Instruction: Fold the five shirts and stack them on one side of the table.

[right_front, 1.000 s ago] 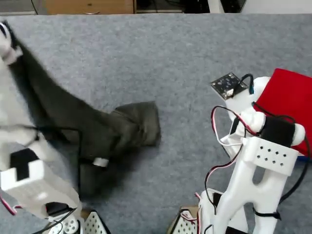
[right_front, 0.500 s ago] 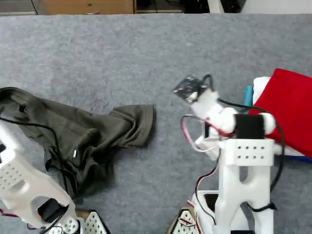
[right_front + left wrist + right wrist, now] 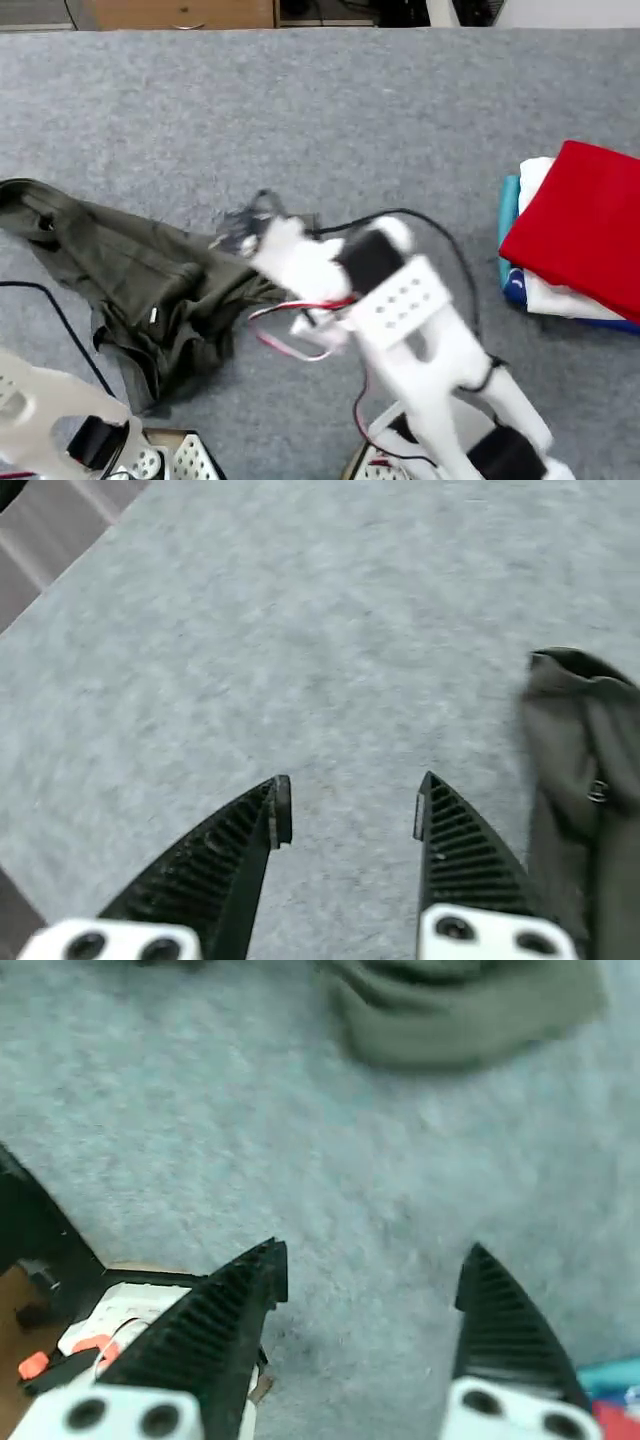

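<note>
Two claws gape empty over the worktop (image 3: pixel 400 110): left claw (image 3: pixel 350 808) beside the shirt (image 3: pixel 150 275), right claw (image 3: pixel 368 1265) near it too; red-topped stack (image 3: pixel 585 225) lies well apart.

The grey, fuzzy felt-covered table (image 3: pixel 400 120) runs edge to edge across the high view, evenly lit, with soft shadows. Along the top edge of the frame, a light brown wooden cabinet front (image 3: pixel 185 12) sits at upper left. A dark, shadowed gap (image 3: pixel 340 10) comes next at top centre, and a pale white surface (image 3: pixel 570 12) fills the upper right corner. In the left wrist view, a banded brown and pale strip (image 3: pixel 70 525) lies beyond the table's edge; whether it is floor or furniture, I can't tell.
</note>
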Tool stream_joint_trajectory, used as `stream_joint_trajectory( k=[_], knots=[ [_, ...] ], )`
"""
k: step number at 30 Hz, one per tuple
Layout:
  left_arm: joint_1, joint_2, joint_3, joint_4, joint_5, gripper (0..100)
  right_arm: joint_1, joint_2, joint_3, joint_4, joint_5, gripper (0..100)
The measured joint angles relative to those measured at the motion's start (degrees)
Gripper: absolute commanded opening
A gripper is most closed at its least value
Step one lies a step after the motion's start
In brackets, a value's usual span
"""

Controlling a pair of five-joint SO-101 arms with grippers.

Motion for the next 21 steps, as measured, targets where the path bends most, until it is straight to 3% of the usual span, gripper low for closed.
stream_joint_trajectory(
  k=[10,21],
  knots=[
    [-5.8,0.0,0.0,0.0,0.0,21,-15.7,20.0,-15.6,-0.1,-2.7,29.3],
    [-11.5,0.0,0.0,0.0,0.0,21,-23.0,40.4,-34.1,-0.1,-3.2,29.2]
  ],
)
